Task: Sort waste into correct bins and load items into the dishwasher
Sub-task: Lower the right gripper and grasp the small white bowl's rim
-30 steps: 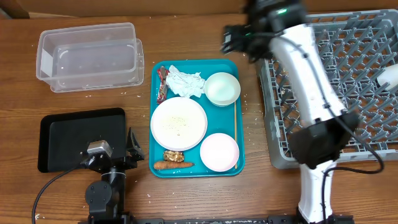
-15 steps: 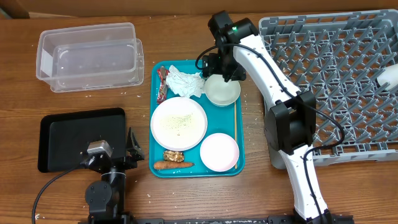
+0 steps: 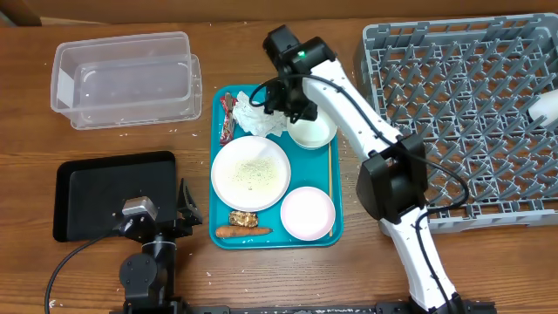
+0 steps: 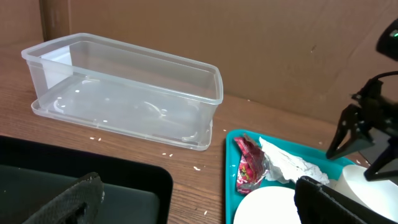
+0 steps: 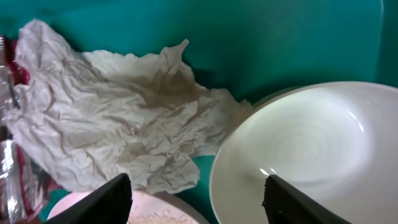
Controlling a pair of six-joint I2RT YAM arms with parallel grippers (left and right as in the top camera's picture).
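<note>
On the teal tray [image 3: 221, 166] lie a crumpled white napkin [image 3: 261, 119], a red-and-white wrapper [image 3: 228, 118], a large white plate with rice grains [image 3: 250, 172], a white bowl [image 3: 316, 133], a second round white dish [image 3: 308, 212], a thin wooden stick [image 3: 329, 170], a brown food piece [image 3: 242, 217] and an orange carrot stick [image 3: 242, 232]. My right gripper [image 3: 286, 98] is open and empty, low over the napkin [image 5: 112, 118] and the bowl's rim [image 5: 305, 155]. My left gripper [image 3: 179, 212] is open and empty beside the black tray [image 3: 113, 192].
The clear tub [image 3: 126, 78] stands empty at the back left. The grey dish rack [image 3: 471, 122] fills the right side, with a white object [image 3: 547, 105] at its right edge. Loose rice grains lie on the wood between tub and tray.
My right arm has swung left from above the dish rack to low over the napkin and bowl on the teal tray. The left arm has not moved.
</note>
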